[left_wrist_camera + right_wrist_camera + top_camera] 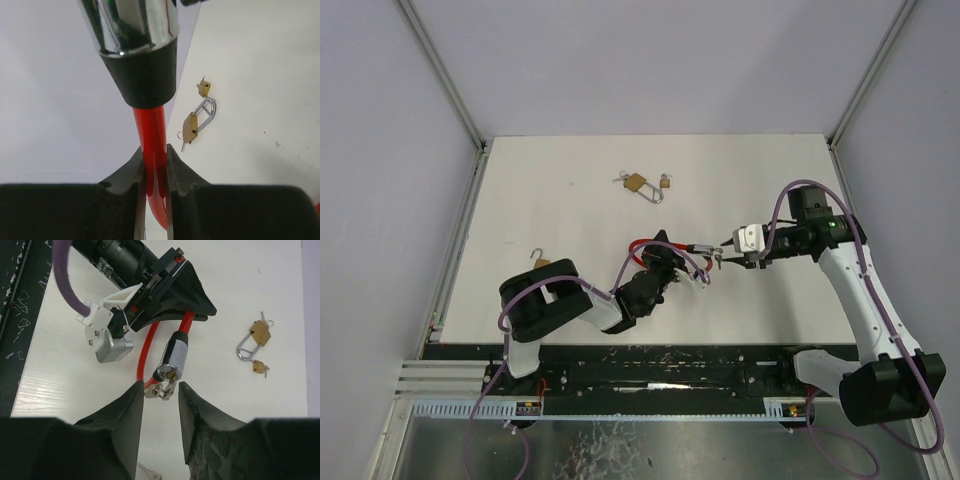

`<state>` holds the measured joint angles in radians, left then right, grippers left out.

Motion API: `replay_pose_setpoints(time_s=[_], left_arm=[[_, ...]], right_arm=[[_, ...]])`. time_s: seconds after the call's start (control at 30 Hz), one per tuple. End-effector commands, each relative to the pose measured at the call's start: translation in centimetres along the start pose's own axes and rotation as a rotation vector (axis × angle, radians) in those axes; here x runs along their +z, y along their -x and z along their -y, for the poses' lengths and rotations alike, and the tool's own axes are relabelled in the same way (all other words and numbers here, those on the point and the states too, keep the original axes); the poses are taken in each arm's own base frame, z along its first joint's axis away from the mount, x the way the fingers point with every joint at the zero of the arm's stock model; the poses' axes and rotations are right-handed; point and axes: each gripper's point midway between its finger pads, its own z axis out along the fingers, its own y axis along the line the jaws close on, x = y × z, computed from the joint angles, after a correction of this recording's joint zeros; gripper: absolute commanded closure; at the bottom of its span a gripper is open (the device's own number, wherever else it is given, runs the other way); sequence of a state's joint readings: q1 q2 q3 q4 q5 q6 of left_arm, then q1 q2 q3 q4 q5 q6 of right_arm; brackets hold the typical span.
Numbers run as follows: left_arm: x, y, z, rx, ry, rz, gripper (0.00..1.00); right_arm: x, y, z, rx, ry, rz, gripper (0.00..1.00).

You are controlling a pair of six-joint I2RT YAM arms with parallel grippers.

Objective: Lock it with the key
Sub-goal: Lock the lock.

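A red cable lock [642, 245] with a chrome cylinder [701, 248] is held above the table. My left gripper [663, 256] is shut on the red cable [151, 145], just behind the black collar and the chrome cylinder [131, 22]. In the right wrist view the cylinder's keyhole end [171, 371] faces my right gripper [160, 391]. A small bunch of keys [163, 389] hangs at the keyhole, one key seemingly in it. My right gripper [722, 259] is open, with its fingers on either side of the keys and not touching them.
Two brass padlocks [636, 183] [665, 181] lie at the far middle of the table, also in the left wrist view [190, 126]. Another padlock [540, 262] lies by the left arm. A loose key [149, 472] lies on the table under my right gripper.
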<state>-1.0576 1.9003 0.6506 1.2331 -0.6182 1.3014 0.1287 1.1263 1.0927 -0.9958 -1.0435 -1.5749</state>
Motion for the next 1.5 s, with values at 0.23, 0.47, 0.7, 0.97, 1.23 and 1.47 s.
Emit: replay_pose_setpoints(time_s=[0.23, 0.47, 0.7, 0.97, 1.23, 1.47], left_arm=[[-0.3, -1.6, 1.6, 0.024, -0.063, -0.059, 1.0], [-0.3, -1.7, 1.7, 0.025, -0.065, -0.059, 1.0], [-0.3, -1.7, 1.7, 0.025, -0.068, -0.061, 1.0], [-0.3, -1.8, 1.5, 0.022, -0.087, -0.071, 1.0], [0.4, -2.9, -0.4, 0.024, -0.099, -0.1, 1.0], [0.3, -3.3, -2.1, 0.048, -0.131, -0.104, 1.0]], right_arm=[[1.5, -2.0, 1.2, 0.119, 0.008, 0.037, 0.66], [1.9, -2.9, 1.1, 0.145, 0.013, 0.02, 0.8], [1.9, -3.5, 0.4, 0.136, 0.047, -0.016, 1.0], [-0.4, -4.4, 2.4, -0.136, -0.035, -0.192, 1.0], [-4.1, -2.8, 6.9, -0.28, -0.177, -0.347, 1.0], [-3.8, -1.2, 6.6, -0.141, -0.177, -0.267, 1.0]])
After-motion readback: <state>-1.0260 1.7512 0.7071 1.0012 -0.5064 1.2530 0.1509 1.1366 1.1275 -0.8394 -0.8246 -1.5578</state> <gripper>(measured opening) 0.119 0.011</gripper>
